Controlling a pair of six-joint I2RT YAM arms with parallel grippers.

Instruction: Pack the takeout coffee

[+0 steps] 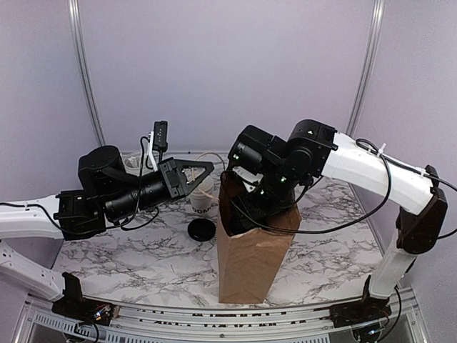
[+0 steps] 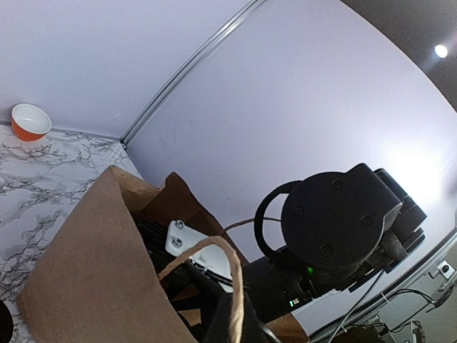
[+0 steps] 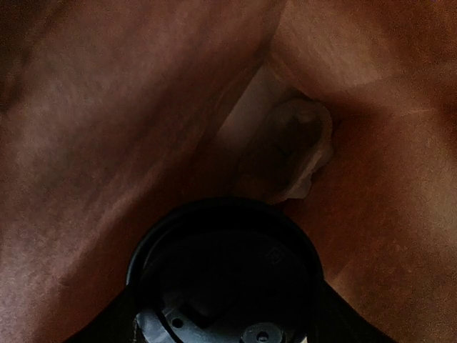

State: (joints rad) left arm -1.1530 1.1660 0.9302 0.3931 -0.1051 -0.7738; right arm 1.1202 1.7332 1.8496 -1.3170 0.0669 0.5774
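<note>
Takeout coffee (image 3: 225, 264) being held inside the brown paper bag (image 1: 250, 250).
Right tool (image 3: 225, 325) reaching down through the bag mouth, clamping on the cup's sides, black lid facing up; pale crumpled object (image 3: 293, 153) lying on the bag floor beyond it; left tool (image 1: 209, 166) pinching together on the bag's paper handle (image 2: 203, 245); bag standing upright on the marble tabletop (image 1: 128, 250).

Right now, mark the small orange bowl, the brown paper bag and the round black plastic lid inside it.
small orange bowl (image 2: 27, 132): left wrist view, outer side.
brown paper bag (image 1: 246, 250): top view, front wall.
round black plastic lid (image 3: 225, 275): right wrist view, top.
</note>
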